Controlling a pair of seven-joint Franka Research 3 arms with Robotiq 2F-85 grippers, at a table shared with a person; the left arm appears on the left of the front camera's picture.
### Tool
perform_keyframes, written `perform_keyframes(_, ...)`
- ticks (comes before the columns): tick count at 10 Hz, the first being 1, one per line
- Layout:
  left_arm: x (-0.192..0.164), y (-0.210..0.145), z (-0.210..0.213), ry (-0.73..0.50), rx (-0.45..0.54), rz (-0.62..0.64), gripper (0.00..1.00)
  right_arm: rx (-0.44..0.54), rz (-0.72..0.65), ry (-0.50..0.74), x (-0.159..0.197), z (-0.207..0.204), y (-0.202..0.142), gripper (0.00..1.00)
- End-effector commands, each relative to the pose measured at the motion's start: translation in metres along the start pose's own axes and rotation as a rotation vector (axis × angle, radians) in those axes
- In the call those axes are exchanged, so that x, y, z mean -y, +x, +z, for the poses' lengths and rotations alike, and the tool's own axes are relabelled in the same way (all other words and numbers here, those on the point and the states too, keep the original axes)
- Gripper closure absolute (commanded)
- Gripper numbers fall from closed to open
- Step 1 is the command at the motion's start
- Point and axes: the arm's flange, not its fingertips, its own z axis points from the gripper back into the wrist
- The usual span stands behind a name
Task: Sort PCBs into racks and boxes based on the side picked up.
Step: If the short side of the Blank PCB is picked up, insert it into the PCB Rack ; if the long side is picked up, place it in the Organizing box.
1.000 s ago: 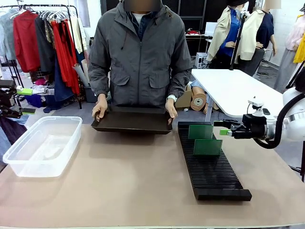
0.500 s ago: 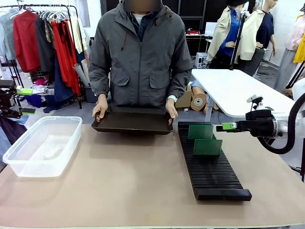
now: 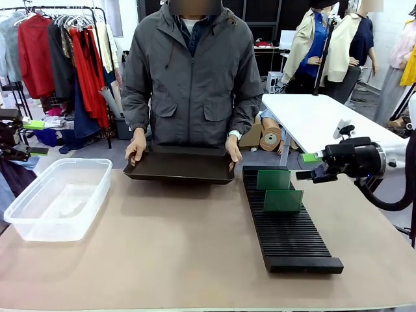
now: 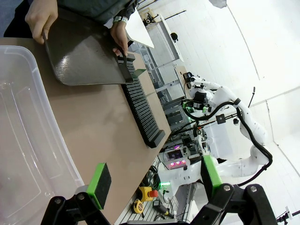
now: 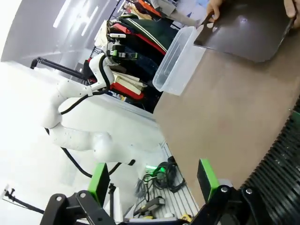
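Presently the right pincer [image 3: 311,166] hangs spread and empty just right of the rack [image 3: 286,221], where two PCBs [image 3: 282,200] stand slotted; the left pincer [image 4: 154,180], also spread, sits by the clear box [image 3: 55,198]. Judged between placements: next calls for another board, though the person's black tray [image 3: 180,164] looks bare. No legible writing.

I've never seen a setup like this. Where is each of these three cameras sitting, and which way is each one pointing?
Front view: fixed on the robot's side, facing across the table at the person holding a black tray; the right gripper comes in open beside the rack.
Left wrist view: on the left arm, looking past the open left gripper over the clear box.
Right wrist view: on the right arm, looking past its own green-padded fingers toward the far left arm.
Shared: tray, box and rack show in all three views.
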Motion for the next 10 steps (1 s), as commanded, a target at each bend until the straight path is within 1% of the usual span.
perform_keyframes(1, 0.002, 0.000, 0.001, 0.002, 0.000, 0.009, 0.00, -0.002, -0.086, 0.002, -0.021, 0.001, 0.006, 0.00)
perform_keyframes(3, 0.002, 0.000, 0.001, 0.002, 0.000, 0.009, 0.00, 0.000, -0.086, 0.018, -0.030, 0.001, 0.013, 0.00)
perform_keyframes(5, 0.002, 0.000, 0.001, 0.002, 0.000, 0.009, 0.00, 0.011, -0.038, 0.039, -0.030, 0.000, 0.016, 0.00)
perform_keyframes(6, 0.002, 0.000, 0.001, 0.002, 0.000, 0.009, 0.00, -0.003, -0.063, 0.010, -0.025, 0.002, 0.008, 0.00)
perform_keyframes(10, 0.002, 0.000, 0.001, 0.002, 0.000, 0.009, 0.00, -0.003, -0.063, 0.010, -0.025, 0.002, 0.008, 0.00)
